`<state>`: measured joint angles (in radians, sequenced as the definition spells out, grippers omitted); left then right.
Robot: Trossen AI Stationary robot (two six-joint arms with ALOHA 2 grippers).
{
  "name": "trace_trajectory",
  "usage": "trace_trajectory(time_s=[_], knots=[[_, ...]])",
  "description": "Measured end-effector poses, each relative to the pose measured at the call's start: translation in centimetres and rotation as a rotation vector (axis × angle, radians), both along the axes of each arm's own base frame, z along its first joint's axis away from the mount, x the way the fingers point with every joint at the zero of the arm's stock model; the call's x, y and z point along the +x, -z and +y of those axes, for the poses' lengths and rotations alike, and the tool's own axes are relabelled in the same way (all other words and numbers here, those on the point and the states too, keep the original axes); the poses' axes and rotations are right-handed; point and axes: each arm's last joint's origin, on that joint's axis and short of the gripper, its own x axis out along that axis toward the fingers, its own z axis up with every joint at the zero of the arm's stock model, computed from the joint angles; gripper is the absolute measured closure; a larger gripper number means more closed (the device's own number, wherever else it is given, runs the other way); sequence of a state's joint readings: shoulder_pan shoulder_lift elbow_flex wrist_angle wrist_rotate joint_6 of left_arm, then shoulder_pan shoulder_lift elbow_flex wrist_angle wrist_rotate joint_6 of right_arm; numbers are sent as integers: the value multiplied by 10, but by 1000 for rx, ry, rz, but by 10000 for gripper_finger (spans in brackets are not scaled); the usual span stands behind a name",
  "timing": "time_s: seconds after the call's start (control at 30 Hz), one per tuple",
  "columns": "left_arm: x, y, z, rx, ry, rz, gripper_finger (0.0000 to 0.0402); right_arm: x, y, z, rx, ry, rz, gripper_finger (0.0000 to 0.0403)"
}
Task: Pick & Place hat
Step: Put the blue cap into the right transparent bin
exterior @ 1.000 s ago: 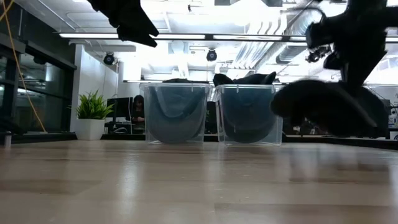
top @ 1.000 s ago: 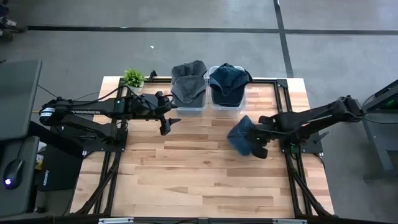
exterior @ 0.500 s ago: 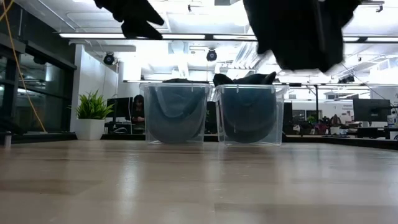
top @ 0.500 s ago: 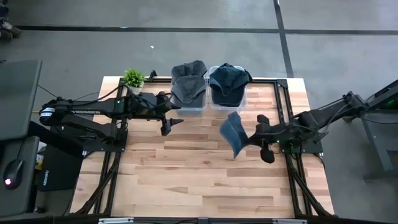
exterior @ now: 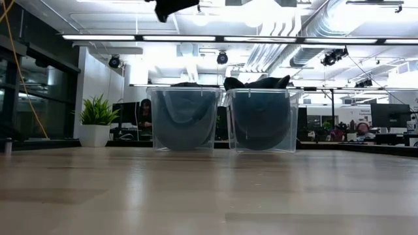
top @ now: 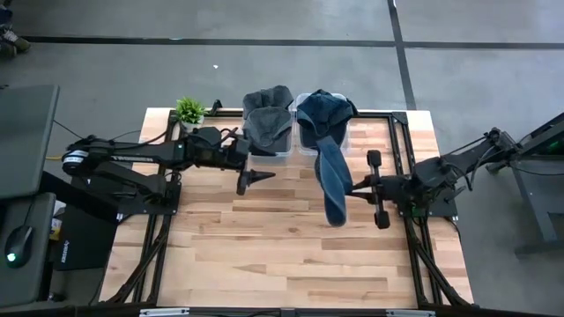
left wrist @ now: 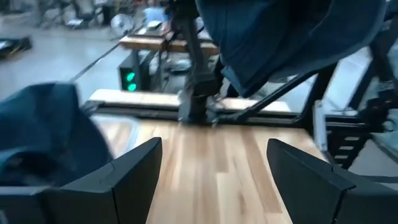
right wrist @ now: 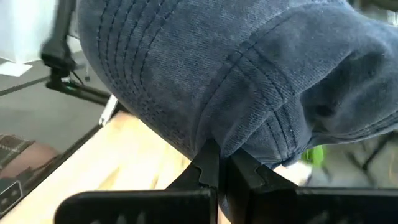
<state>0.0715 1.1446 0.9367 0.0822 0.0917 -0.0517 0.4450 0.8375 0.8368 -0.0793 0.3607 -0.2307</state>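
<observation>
High view, hat [top: 333, 180]: blue denim cap held above the table, just in front of the right bin [top: 322, 143]; long axis runs front-to-back, far end twd the bin.
High view, right gripper [top: 352, 187]: pinched shut on hat's edge.
High view, left gripper [top: 251, 176]: fingers spread wide, holding nothing, beside the left bin [top: 269, 148], which has a grey cap in it.
Low view: both bins [exterior: 185, 119] w/ caps at table's far edge; plant [exterior: 96, 121] to the side.
Left wrist view: fingers [left wrist: 127, 174] apart, empty; hat [left wrist: 280, 37] hangs farther off.
Right wrist view: fingertips [right wrist: 208, 168] clamped on hat [right wrist: 224, 74] seam.
</observation>
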Motion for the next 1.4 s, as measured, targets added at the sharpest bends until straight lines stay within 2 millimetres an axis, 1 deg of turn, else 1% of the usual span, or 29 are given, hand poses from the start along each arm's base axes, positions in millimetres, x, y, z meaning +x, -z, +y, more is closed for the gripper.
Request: trace_trajectory(time_s=[0.13,0.27,0.33,0.47,0.53,0.63,0.73,0.83,0.9,0.97,1.07,1.1,1.17,1.23,1.33,1.4], knots=[[13,1,0,29,40,-64,113,0,-9,3,-77,-102,-105,402],[24,4,-1,48,86,-126,113,-1,-13,5,-112,-180,-148,402],[30,1,-1,56,130,-194,113,-1,-13,5,-121,-187,-152,402],[40,6,-3,61,213,-249,113,0,-12,6,-137,-196,-148,402],[45,6,-3,68,216,-291,113,0,-12,6,-142,-199,-150,402],[50,11,-2,47,216,-299,113,0,-12,6,-145,-199,-147,402],[53,8,-2,55,215,-364,113,4,-9,5,-150,-197,-135,402],[57,10,-2,37,216,-379,112,11,-6,3,-153,-192,-114,402],[64,9,-2,37,220,-385,112,16,-3,1,-157,-184,-100,402],[66,11,-2,22,248,-362,112,20,-1,-1,-160,-176,-91,402],[69,4,-2,25,263,-399,112,22,-1,-5,-157,-165,-90,402],[71,4,-2,25,263,-401,112,22,-2,-6,-153,-158,-91,402],[73,12,-2,16,264,-359,112,23,-1,-8,-152,-152,-88,402],[73,13,-2,16,263,-359,112,23,-2,-9,-151,-154,-90,402],[71,6,-2,23,253,-395,112,26,-1,-11,-146,-166,-94,402],[72,8,-2,21,249,-384,112,29,1,-13,-147,-159,-81,402]])
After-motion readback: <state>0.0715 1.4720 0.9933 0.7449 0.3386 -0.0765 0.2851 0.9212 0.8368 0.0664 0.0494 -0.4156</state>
